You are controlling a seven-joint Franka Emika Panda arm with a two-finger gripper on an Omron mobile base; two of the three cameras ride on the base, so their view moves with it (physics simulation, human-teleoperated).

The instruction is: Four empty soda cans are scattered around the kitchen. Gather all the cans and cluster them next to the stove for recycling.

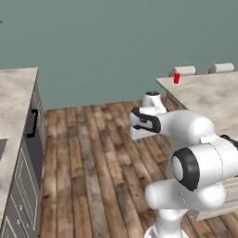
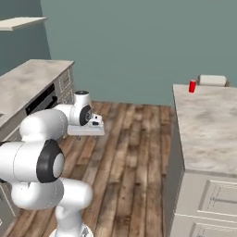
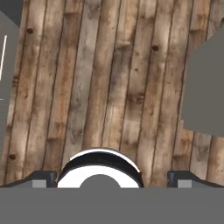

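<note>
The gripper [image 3: 112, 177] hangs over bare floor [image 3: 109, 78] with its two small dark fingertips [image 3: 43, 177] spread wide at either side of the hand view and nothing between them. Beneath it run brown wood planks, knotted and streaked, with dark seams between the boards. A flat grey cabinet side [image 3: 203, 87] rises to the right of the hand and another grey face with a thin pale line shows at the far left.

From the base cameras the arm [image 1: 186, 158] is glossy white with rounded segments and black joint rings, folded so the hand [image 2: 85, 122] points down at the planks, in the aisle between two counters. The can [image 1: 176, 78], a small red cylinder, stands upright well beyond the hand and off to its right, on the far edge of the island [image 2: 208, 125], whose top is a pale, mottled, marble-like slab over beige panelled fronts. Two pale, cushioned chair backs [image 1: 185, 70] show just behind the can. To the hand's left stretches the other counter [image 1: 14, 107], with the same veined top and grey panelled drawers. A smooth teal wall [image 1: 116, 42] closes the room behind.
</note>
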